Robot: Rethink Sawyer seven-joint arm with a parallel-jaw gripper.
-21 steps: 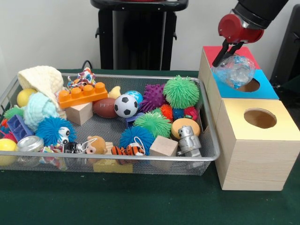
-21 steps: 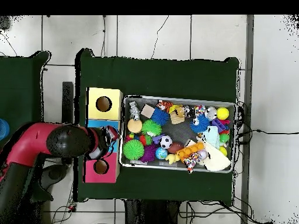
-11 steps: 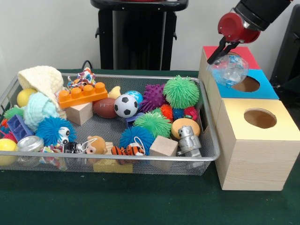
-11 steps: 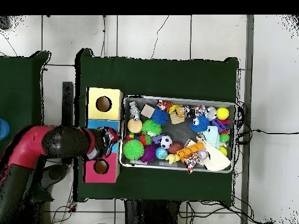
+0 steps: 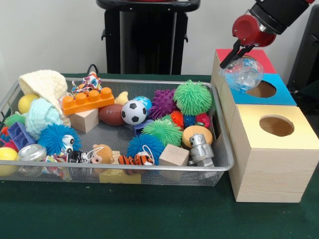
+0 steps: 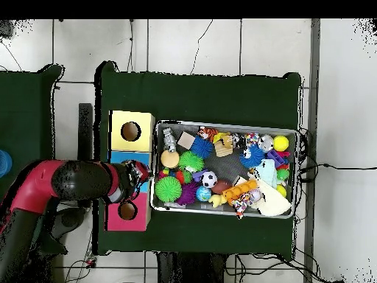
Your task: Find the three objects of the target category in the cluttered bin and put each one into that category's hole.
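My gripper point(image 5: 238, 60) is shut on a clear glittery ball point(image 5: 243, 74), holding it in the air just left of the round hole point(image 5: 263, 89) in the blue box point(image 5: 281, 95). The ball hangs over the blue box's left edge, beside the bin's right end. In the overhead view the gripper point(image 6: 137, 177) sits over the blue box, between the yellow box point(image 6: 118, 121) and the red box point(image 6: 112, 219). In the wire bin point(image 5: 149, 168) lie a soccer ball point(image 5: 133, 112), a football point(image 5: 110, 114) and a green fuzzy ball point(image 5: 192, 97).
The yellow box point(image 5: 274, 164) with its own hole point(image 5: 276, 125) stands nearest the camera and the red box point(image 5: 260, 56) farthest. The bin also holds an orange brick point(image 5: 88, 100), wooden cubes, a toy robot point(image 5: 201, 149), spiky balls and cloth.
The gripper has carried the clear ball slightly to the left, from over the blue box's hole towards the box's left edge. The bin's contents are unchanged.
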